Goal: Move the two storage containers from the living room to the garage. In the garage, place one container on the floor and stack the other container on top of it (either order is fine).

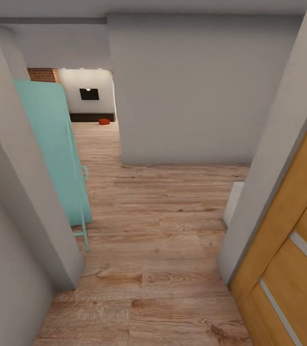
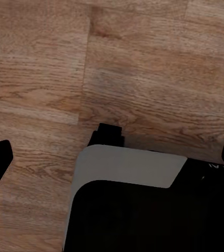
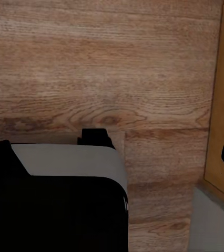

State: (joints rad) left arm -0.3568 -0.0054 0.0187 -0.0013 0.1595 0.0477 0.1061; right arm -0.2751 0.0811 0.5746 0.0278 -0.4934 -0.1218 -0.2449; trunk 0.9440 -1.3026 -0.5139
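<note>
I stand in a hallway with a light wood plank floor [image 1: 163, 226]. Far ahead lies the living room with its brick wall [image 1: 42, 74], black TV [image 1: 89, 94] and low dark cabinet [image 1: 92, 117]. A small orange-red storage container [image 1: 104, 121] sits on the floor in front of that cabinet, too far off to show detail. My left gripper [image 2: 112, 157] hangs open over the planks with nothing between its fingers. So does my right gripper [image 3: 114, 155], beside a wooden door. The garage is out of view.
A teal ironing board stands folded along the left wall. A grey wall corner [image 1: 28, 206] juts in close at the left. An orange wooden door [image 1: 292, 250] and its grey jamb [image 1: 268, 168] crowd the right. A grey wall [image 1: 191, 91] blocks straight ahead, and the passage runs on at its left.
</note>
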